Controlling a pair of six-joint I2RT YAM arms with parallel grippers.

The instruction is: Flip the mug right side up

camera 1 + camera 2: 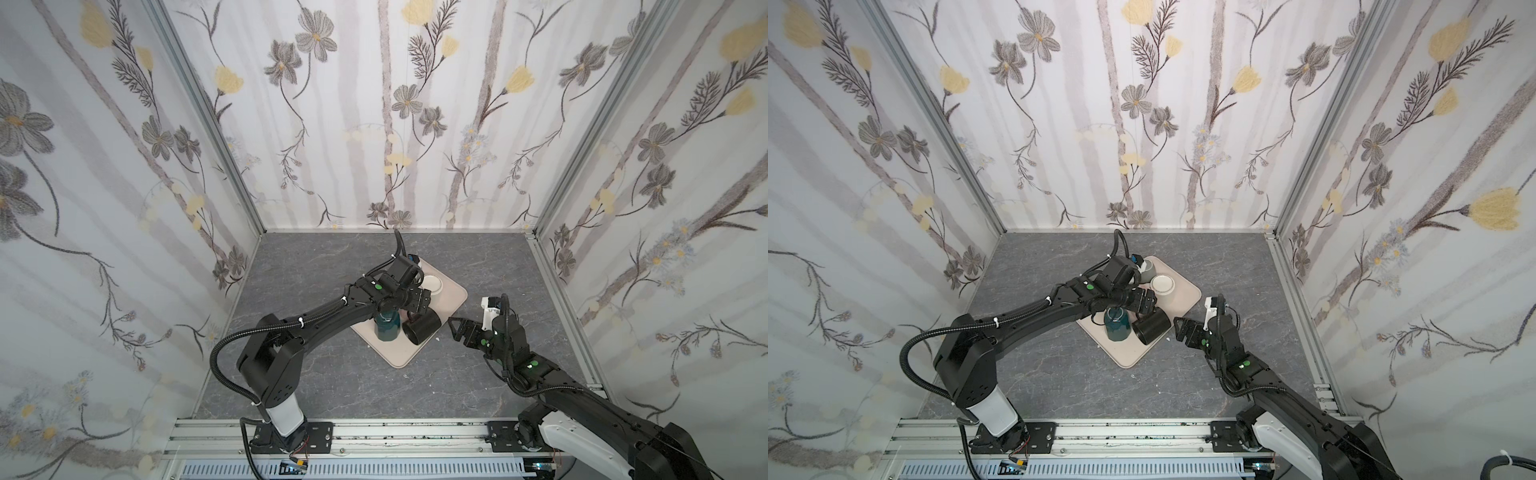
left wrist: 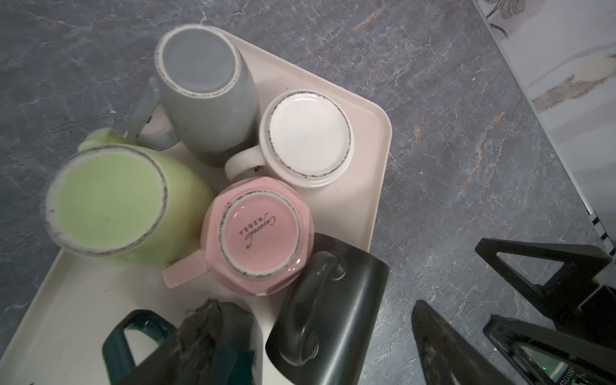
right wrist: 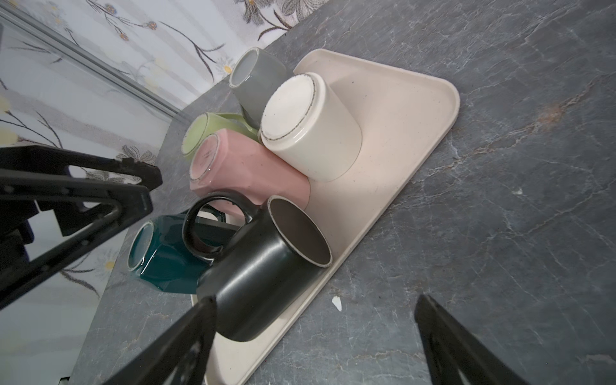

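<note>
A black mug (image 1: 424, 328) (image 1: 1152, 327) lies on its side at the near right edge of a cream tray (image 1: 451, 299) (image 1: 1183, 299), handle turned up. My left gripper (image 1: 415, 305) (image 2: 316, 333) hovers over it, open, one finger on each side of the mug (image 2: 333, 310) and neither touching it. My right gripper (image 1: 455, 328) (image 3: 315, 310) stands open just right of the tray, low over the table. One of its fingers (image 3: 186, 333) is close to the mug's (image 3: 266, 273) open end. The mug's mouth shows in the right wrist view.
Upside down on the tray (image 2: 363, 150) stand a teal mug (image 2: 133, 336) (image 1: 387, 328), a pink mug (image 2: 260, 233), a green mug (image 2: 110, 200), a grey mug (image 2: 200, 66) and a white mug (image 2: 310, 140). Grey marbled table surrounds the tray. Papered walls enclose three sides.
</note>
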